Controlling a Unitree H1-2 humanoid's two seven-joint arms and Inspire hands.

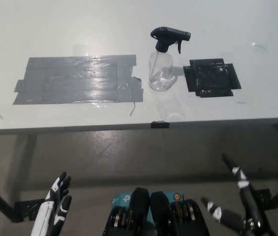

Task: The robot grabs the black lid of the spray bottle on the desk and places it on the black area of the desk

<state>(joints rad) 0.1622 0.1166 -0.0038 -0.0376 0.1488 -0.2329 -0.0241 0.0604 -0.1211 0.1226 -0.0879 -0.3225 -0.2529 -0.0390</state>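
A clear spray bottle stands upright on the white desk, its black trigger lid on top with the nozzle pointing right. Just right of it lies the black taped area. My white left hand hangs low at the lower left, below the desk's front edge, fingers apart and holding nothing. My black right hand is at the lower right, also below the desk edge, fingers spread and empty. Both hands are far from the bottle.
A large grey patch of tape covers the desk left of the bottle. The desk's front edge runs across the middle of the view, with a small black tab on it. Dark floor and desk legs lie below.
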